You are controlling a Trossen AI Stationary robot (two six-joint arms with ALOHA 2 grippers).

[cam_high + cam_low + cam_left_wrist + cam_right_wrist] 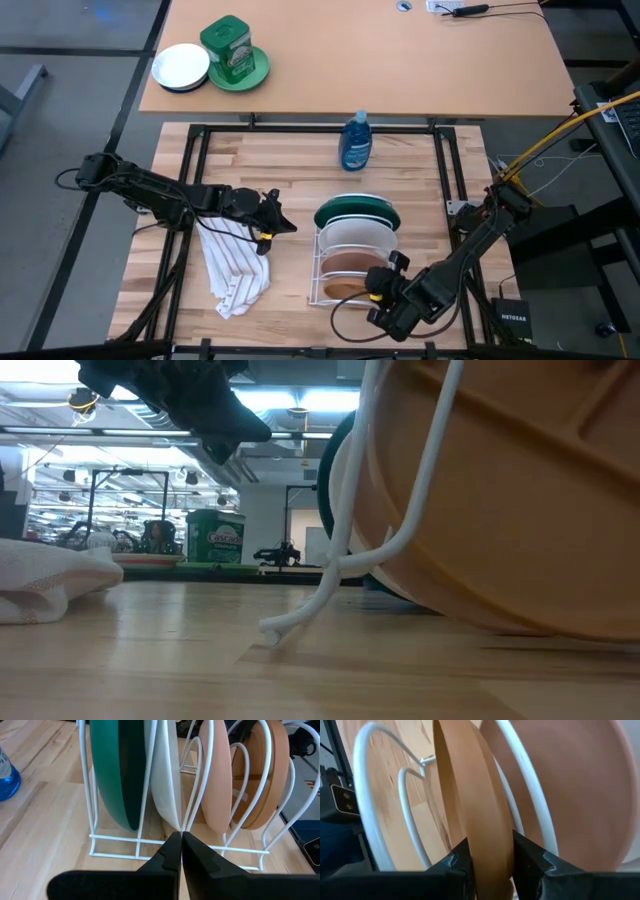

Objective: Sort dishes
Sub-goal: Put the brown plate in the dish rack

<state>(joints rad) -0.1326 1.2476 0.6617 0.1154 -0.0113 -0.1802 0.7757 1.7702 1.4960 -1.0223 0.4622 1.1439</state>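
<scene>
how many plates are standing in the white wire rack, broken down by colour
dark green round plate: 1
white round plate: 1
salmon pink round plate: 1
brown wood-like round plate: 1
total: 4, all upright in the white wire rack

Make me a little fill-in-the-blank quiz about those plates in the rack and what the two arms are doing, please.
1. The white wire rack holds ____ plates standing on edge.
2. The right tool has its fingers on either side of the ____ plate's rim.
3. The left tool is ____, holding nothing.
4. Between the green plate and the pink plate stands the ____ plate.

Answers: four; brown; shut; white
</scene>
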